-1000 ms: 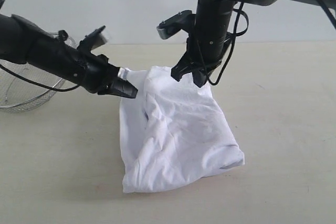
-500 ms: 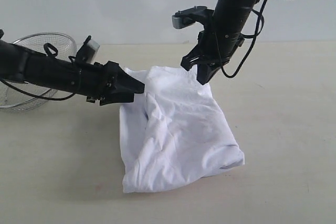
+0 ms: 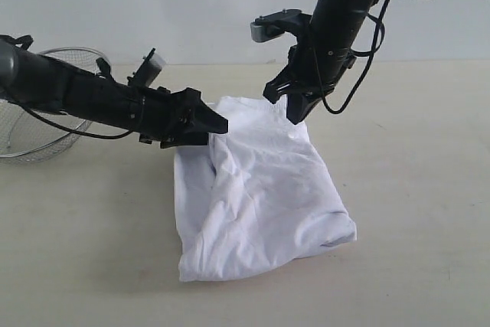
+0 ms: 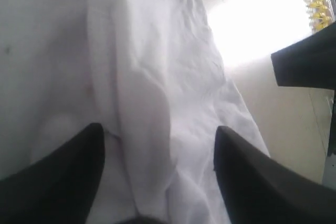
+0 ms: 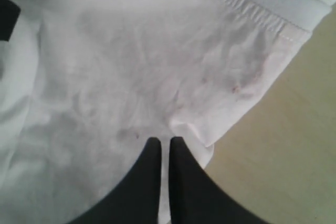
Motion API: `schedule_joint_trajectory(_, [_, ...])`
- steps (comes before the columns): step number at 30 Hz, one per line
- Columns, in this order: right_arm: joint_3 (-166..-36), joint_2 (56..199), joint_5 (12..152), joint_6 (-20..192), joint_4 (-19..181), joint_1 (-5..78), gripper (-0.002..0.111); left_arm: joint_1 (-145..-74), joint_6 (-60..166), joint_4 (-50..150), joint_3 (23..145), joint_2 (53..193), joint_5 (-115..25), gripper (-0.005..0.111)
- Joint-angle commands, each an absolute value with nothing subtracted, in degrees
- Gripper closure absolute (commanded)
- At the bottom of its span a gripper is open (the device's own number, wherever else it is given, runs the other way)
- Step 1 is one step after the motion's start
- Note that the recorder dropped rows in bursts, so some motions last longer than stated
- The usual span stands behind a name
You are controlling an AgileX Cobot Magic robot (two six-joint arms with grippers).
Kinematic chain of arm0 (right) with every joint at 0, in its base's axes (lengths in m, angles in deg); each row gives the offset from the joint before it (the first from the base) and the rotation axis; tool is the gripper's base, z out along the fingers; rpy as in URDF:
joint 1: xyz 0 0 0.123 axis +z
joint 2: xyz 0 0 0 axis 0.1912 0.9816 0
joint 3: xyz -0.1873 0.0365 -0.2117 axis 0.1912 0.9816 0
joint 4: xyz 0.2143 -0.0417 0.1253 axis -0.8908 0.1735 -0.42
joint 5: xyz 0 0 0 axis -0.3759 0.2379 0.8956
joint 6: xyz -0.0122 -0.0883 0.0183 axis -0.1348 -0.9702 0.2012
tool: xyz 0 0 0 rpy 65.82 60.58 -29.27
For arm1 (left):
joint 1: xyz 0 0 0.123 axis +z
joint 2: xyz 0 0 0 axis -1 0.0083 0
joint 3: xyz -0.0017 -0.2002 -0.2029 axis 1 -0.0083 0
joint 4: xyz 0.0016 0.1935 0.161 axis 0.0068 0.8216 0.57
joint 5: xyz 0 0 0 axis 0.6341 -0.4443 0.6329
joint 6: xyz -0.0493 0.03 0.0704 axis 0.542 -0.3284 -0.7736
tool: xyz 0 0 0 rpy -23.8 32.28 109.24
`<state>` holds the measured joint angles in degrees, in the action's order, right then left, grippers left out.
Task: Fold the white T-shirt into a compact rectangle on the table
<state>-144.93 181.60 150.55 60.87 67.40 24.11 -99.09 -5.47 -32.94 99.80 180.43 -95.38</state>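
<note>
The white T-shirt [image 3: 260, 189] lies folded in a rumpled, roughly rectangular bundle in the middle of the table [image 3: 413, 189]. My left gripper [image 3: 214, 122] reaches in from the left, low over the shirt's far left edge. Its jaws stand wide open in the left wrist view, with shirt cloth [image 4: 157, 66] under and between the left gripper's [image 4: 157, 129] fingers but not pinched. My right gripper [image 3: 296, 115] hangs just above the shirt's far right corner, pointing down. It is shut with nothing in it; the right wrist view shows the hemmed cloth [image 5: 131, 66] beneath the right gripper [image 5: 164, 141].
A silver wire-mesh basket [image 3: 38, 120] stands at the far left, behind my left arm. Bare table lies to the right of the shirt and in front of it. A plain white wall [image 3: 191, 5] closes the back.
My left gripper has opened and slid a little to the right over the shirt's edge. My right gripper rose off the shirt's far corner and then held still. The shirt has stayed put.
</note>
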Motion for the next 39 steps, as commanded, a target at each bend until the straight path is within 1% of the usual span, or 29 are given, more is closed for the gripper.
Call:
schedule_joint_trajectory(1, [-145.3, 180.9, 151.1, 60.6, 67.4, 23.6, 0.108, -99.6, -4.8, -35.4, 100.2, 182.0, -94.6, 0.068])
schedule_joint_trajectory(2, [-145.3, 180.9, 151.1, 60.6, 67.4, 23.6, 0.108, -99.6, -5.1, -35.7, 100.3, 182.3, -94.6, 0.073])
schedule_joint_trajectory(3, [-145.3, 180.9, 151.1, 60.7, 67.4, 23.6, 0.108, -100.0, -5.1, -36.0, 101.2, 183.3, -94.9, 0.084])
schedule_joint_trajectory(5, [-145.3, 180.9, 151.4, 60.8, 67.4, 23.6, 0.108, -100.6, -5.1, -35.7, 103.1, 185.0, -98.0, 0.091])
schedule_joint_trajectory(7, [-145.3, 180.9, 152.0, 60.8, 67.4, 23.6, 0.108, -100.7, -5.1, -35.5, 105.3, 185.1, -101.1, 0.094])
schedule_joint_trajectory(8, [-145.3, 180.9, 152.3, 60.8, 67.4, 23.6, 0.108, -100.7, -5.1, -35.4, 106.4, 184.4, -102.4, 0.101])
schedule_joint_trajectory(9, [-145.3, 180.9, 152.3, 60.8, 67.4, 23.6, 0.108, -100.7, -5.2, -34.6, 106.8, 183.9, -102.4, 0.102])
schedule_joint_trajectory(13, [-144.6, 180.9, 152.3, 60.8, 67.6, 23.6, 0.108, -100.1, -3.2, -30.2, 107.6, 179.9, -101.6, 0.102])
schedule_joint_trajectory(19, [-137.8, 180.9, 152.3, 60.8, 67.6, 23.6, 0.108, -99.9, 0.0, -23.1, 107.6, 176.1, -100.6, 0.102])
schedule_joint_trajectory(22, [-134.4, 180.9, 150.1, 60.7, 67.5, 23.6, 0.108, -99.8, 2.2, -20.4, 107.6, 175.8, -99.0, 0.102])
schedule_joint_trajectory(26, [-131.4, 180.9, 146.9, 60.6, 67.3, 23.6, 0.108, -98.7, 2.4, -20.1, 107.6, 175.8, -100.4, 0.102])
schedule_joint_trajectory(33, [-131.1, 180.0, 147.2, 59.8, 63.3, 23.6, 0.108, -94.6, 2.6, -19.4, 107.6, 175.5, -103.0, 0.102])
schedule_joint_trajectory(39, [-131.1, 177.6, 144.0, 59.5, 62.6, 23.6, 0.108, -94.3, 4.5, -15.6, 107.6, 175.5, -102.8, 0.102])
